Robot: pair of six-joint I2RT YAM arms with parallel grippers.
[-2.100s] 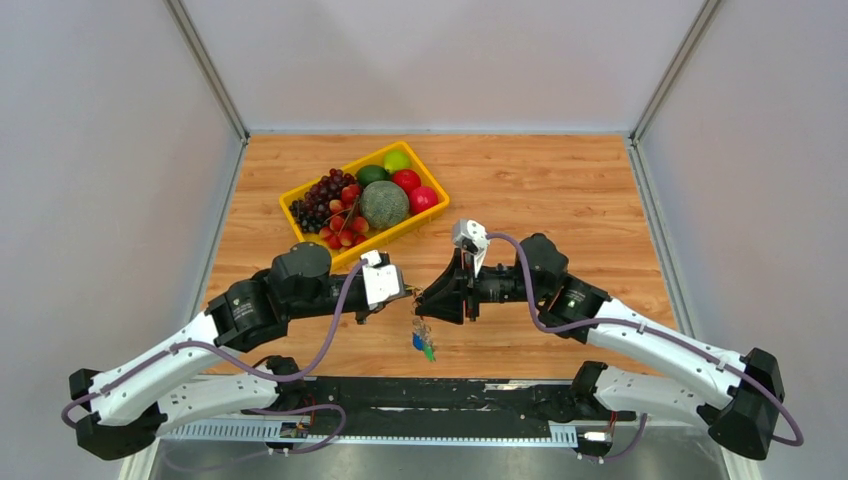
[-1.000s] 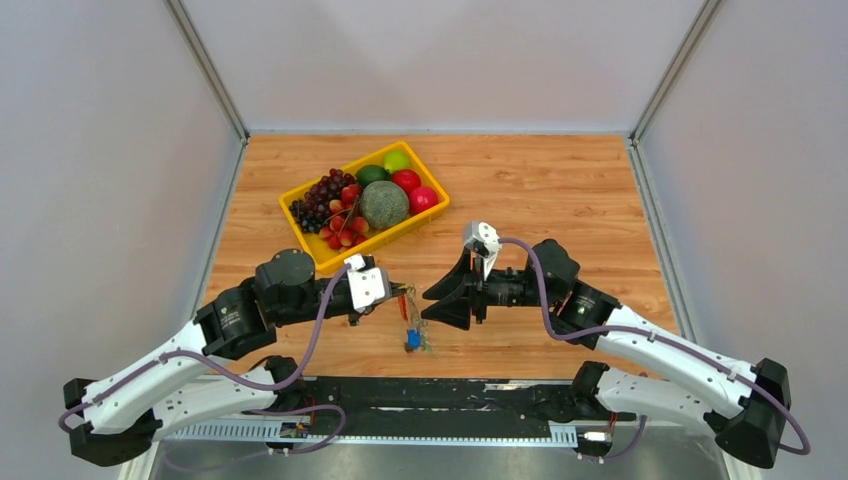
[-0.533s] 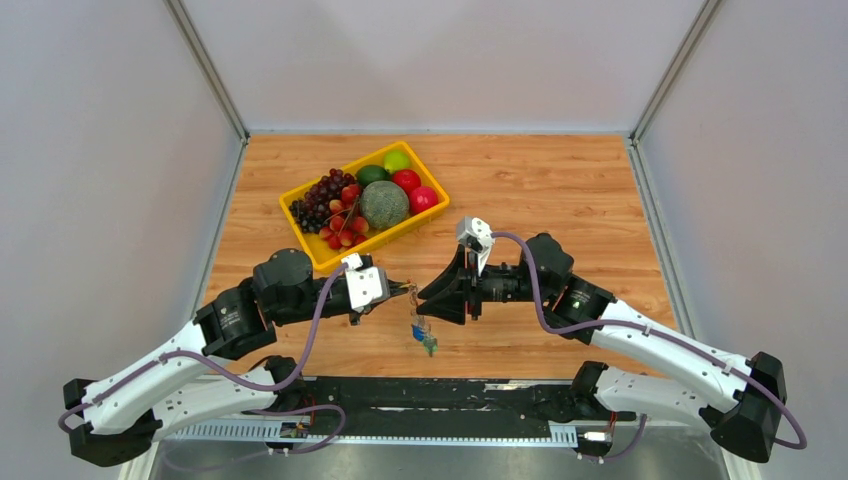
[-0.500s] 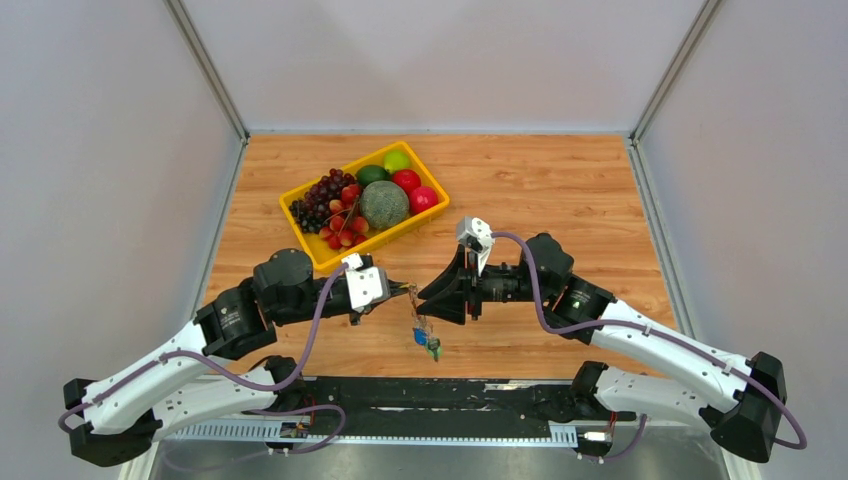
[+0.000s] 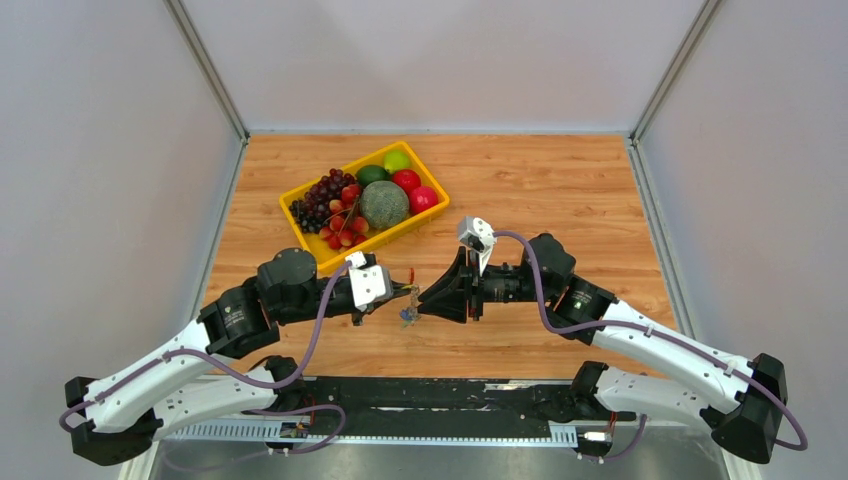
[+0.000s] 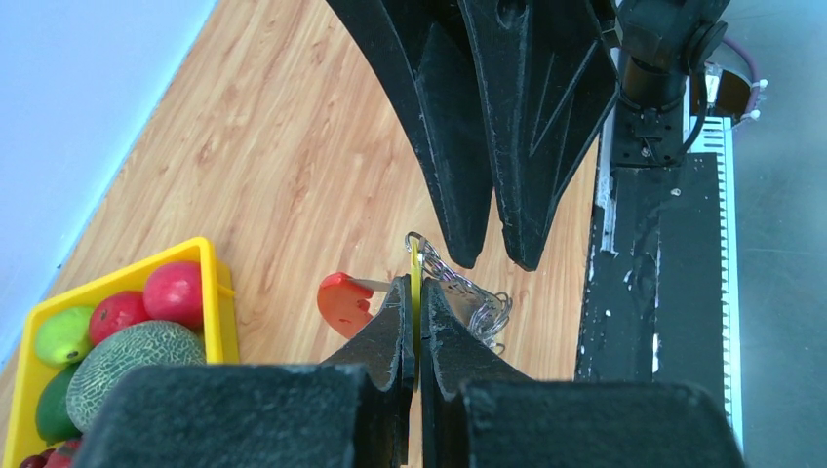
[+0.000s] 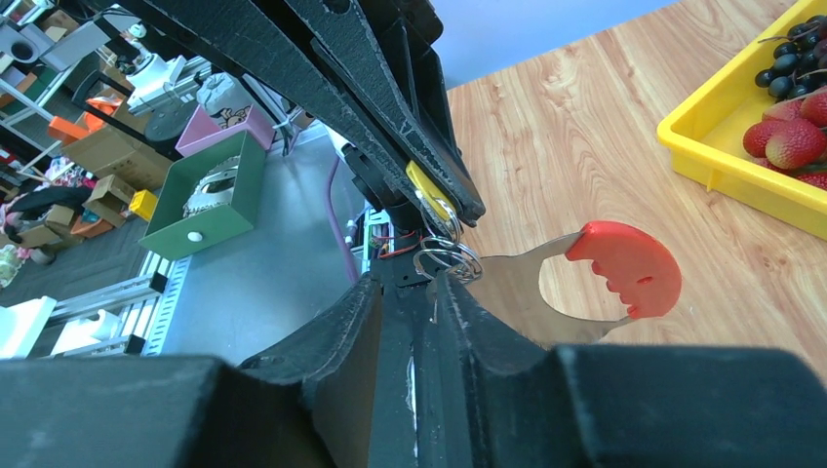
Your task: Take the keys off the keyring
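And the left fingers point(image 6: 385, 336) clamp tight on the yellow key point(image 6: 414, 281), red tag point(image 6: 341, 304) poking out at twelve o'clock seen from above, while the right fingers point(image 6: 444, 146) stand narrowly apart at the keyring point(image 6: 480, 304), grip unclear.

Top camera is sitting high above the near edge of the table point(image 5: 540, 180), looking down and forward over all of it, the farthest view. Left wrist camera is riding close behind its own fingers point(image 6: 390, 327), facing the right gripper point(image 6: 497, 265) tip-on. Right wrist camera is looking back the opposite way (just as close), past its fingers point(image 7: 356, 317) at the left gripper point(image 7: 473, 213). Both wrist views are sharing the yellow key point(image 7: 426, 187) and red tag point(image 6: 341, 302) between the grippers; all three are catching the yellow tray point(image 5: 322, 180).
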